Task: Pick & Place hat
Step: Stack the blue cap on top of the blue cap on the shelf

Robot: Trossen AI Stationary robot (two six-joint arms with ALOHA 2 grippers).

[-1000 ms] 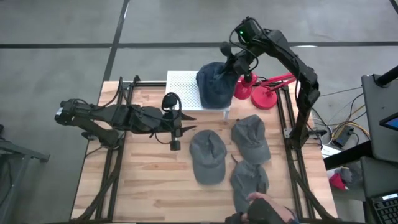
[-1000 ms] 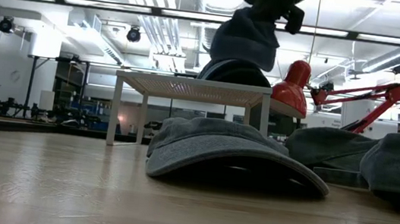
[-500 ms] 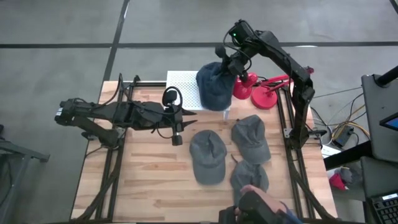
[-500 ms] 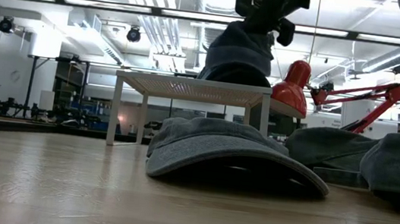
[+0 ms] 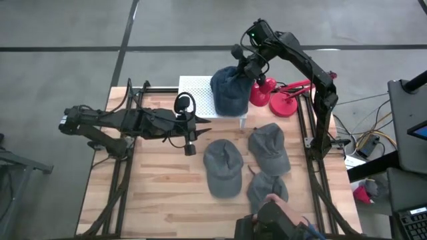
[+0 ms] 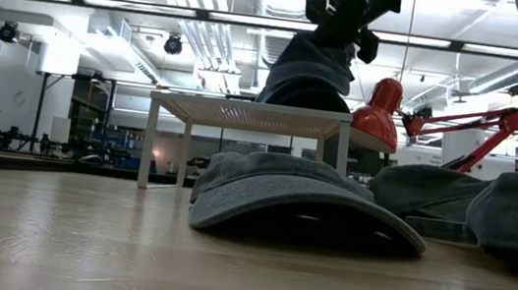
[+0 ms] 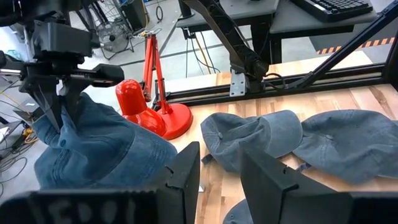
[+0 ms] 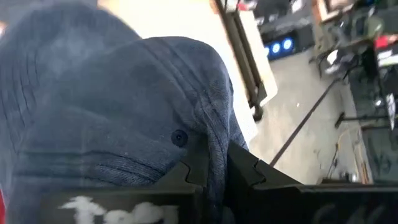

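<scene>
My right gripper [image 5: 248, 69] is shut on a dark blue denim hat [image 5: 229, 93] above a small white perforated stand [image 5: 197, 93] at the table's far side. In the low view the hat [image 6: 309, 72] hangs under the gripper [image 6: 345, 22] and its lower edge meets the stand's top [image 6: 243, 113]. My left gripper [image 5: 199, 127] waits open over the table's middle left, near nothing; its fingers show in the left wrist view [image 7: 217, 168]. That view also shows the blue hat [image 7: 93, 149]. My right gripper pinches a raised fold of the hat's crown [image 8: 214, 134] between its two fingers, close to the top button [image 8: 179, 138]. The fingers come from above, slanting from the table's far right. The hat hangs bunched below them, with its lower part on the white stand.
Three grey hats lie on the wood: one in the middle [image 5: 222, 167], one to its right [image 5: 269, 148], one near the front edge [image 5: 267, 192]. A person's hand [image 5: 277, 223] reaches in at the near edge. A red desk lamp [image 5: 277, 100] stands right of the stand.
My right gripper has shifted a little toward the table's left and lower, still shut, carrying the blue hat with it so the hat sits lower over the stand. The person's hand at the near edge has moved beside the nearest grey hat.
</scene>
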